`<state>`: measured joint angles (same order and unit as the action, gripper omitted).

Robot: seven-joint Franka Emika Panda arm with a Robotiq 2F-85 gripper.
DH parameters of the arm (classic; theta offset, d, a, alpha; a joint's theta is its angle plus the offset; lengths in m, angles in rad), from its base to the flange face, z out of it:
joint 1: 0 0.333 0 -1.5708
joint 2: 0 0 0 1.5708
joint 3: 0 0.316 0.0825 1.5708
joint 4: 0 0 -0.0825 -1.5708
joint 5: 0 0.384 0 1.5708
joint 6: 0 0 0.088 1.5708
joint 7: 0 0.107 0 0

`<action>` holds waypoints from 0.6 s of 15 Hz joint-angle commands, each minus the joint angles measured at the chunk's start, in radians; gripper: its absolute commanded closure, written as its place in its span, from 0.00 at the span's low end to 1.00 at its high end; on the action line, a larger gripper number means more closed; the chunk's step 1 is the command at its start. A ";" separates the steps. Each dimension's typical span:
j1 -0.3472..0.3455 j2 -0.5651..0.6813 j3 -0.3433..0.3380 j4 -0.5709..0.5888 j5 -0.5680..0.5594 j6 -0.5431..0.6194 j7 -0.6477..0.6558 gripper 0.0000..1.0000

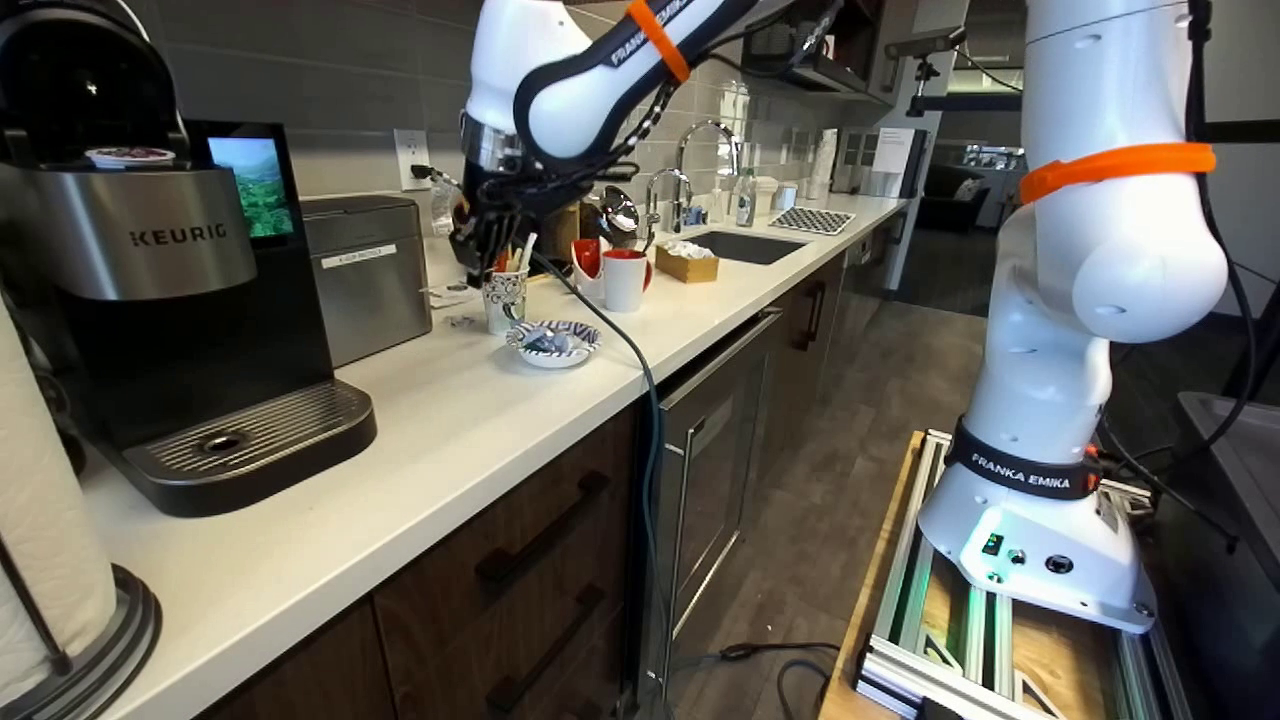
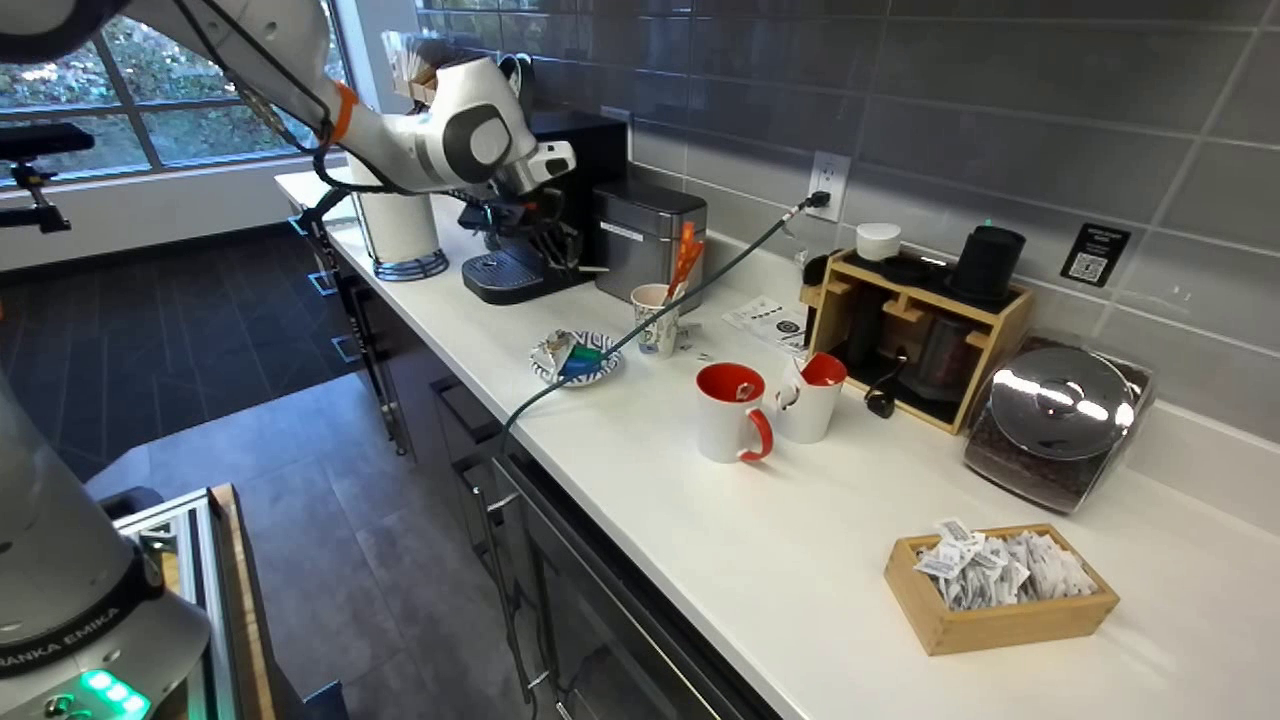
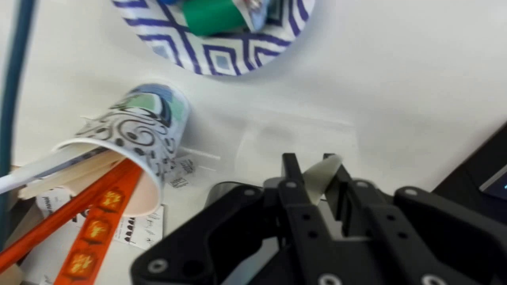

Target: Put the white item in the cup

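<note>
While tool (image 3: 312, 168) grips white item (image 3: 321, 176), cup (image 3: 148, 126) nearby

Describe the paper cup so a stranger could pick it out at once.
Follow the white counter along the grey tiled wall. Between the grey box and the two red-lined mugs stands the paper cup. Its dark swirl print and the orange strips poking from its mouth set it apart from those mugs.
</note>
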<state>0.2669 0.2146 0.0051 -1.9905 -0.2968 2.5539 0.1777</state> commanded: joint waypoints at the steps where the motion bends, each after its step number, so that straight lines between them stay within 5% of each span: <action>1: -0.029 -0.163 0.000 -0.009 -0.157 -0.242 -0.031 0.95; 9: -0.108 -0.157 0.064 0.084 -0.515 -0.476 -0.113 0.95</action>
<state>0.1803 0.0027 0.0371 -1.9315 -0.7240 2.1372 0.1033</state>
